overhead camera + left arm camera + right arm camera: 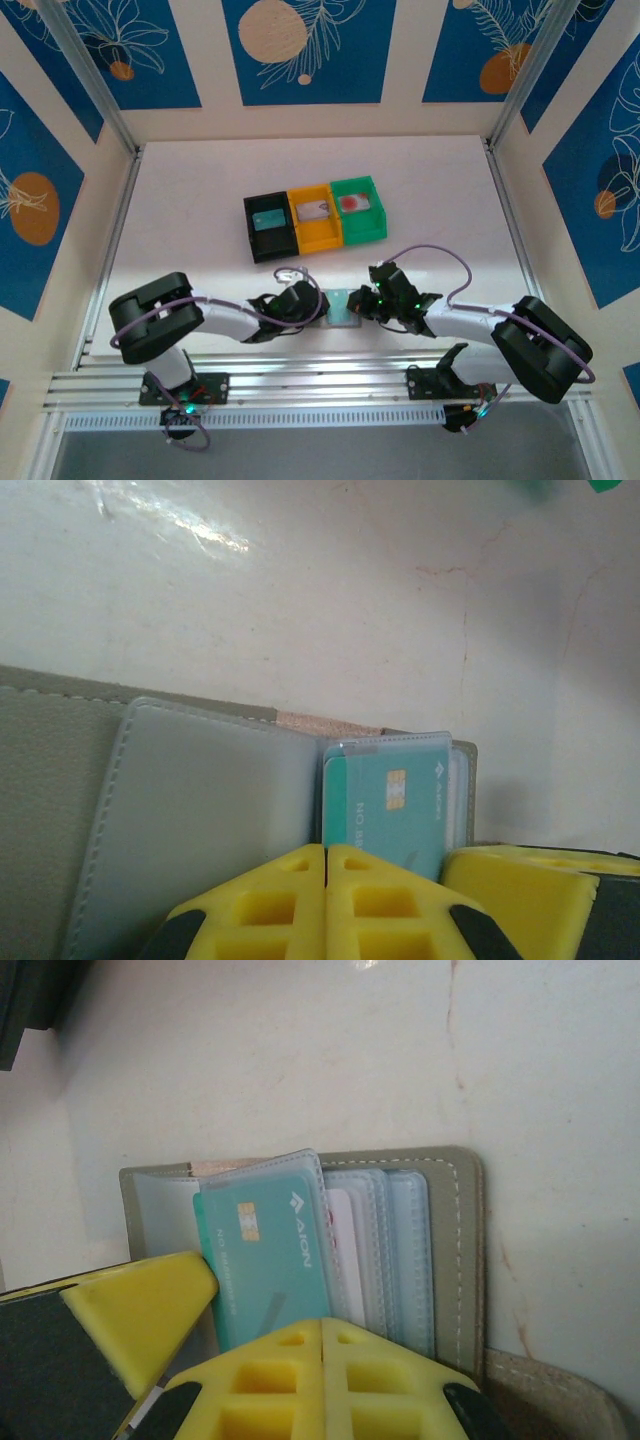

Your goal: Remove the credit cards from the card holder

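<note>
Top view: the holder (pixel 343 308) lies open at lower centre, between the left gripper (pixel 318 305) and the right gripper (pixel 366 302).

Left wrist: jaws pressed together at the bottom edge, with a teal card (pixel 395 810) in a clear pocket just above.

Right wrist: jaws also together at the bottom, with the card at centre.

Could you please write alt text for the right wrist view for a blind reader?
An open card holder lies on a white table, a teal credit card showing in one clear pocket. The right gripper, yellow and shut, sits at the frame's bottom edge.
</note>
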You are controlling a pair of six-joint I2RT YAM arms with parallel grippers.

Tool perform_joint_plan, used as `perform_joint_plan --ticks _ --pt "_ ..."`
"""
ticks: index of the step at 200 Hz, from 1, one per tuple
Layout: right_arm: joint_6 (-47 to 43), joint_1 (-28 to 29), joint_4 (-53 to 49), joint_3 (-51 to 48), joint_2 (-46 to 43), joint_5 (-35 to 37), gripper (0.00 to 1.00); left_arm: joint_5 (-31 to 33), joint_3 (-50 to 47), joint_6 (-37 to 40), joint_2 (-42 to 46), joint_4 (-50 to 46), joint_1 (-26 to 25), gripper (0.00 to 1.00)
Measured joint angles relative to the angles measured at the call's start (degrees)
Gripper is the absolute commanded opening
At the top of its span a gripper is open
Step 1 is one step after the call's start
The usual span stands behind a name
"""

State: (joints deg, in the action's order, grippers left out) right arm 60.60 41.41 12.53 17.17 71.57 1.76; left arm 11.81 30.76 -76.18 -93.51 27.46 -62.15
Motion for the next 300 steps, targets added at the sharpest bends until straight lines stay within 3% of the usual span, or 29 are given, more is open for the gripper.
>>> perform_joint_plan --ticks 198,300 --pt "-3.28 -0.92 -13.49 0.33 -8.15 -0.04 0.00 -0.90 -0.94 1.31 3.85 -1.73 0.00 0.00" --pt "-3.28 1.40 -7.74 0.46 -4.79 -0.20 0.00 -3.45 0.90 1.68 3.61 -1.73 0.00 0.00"
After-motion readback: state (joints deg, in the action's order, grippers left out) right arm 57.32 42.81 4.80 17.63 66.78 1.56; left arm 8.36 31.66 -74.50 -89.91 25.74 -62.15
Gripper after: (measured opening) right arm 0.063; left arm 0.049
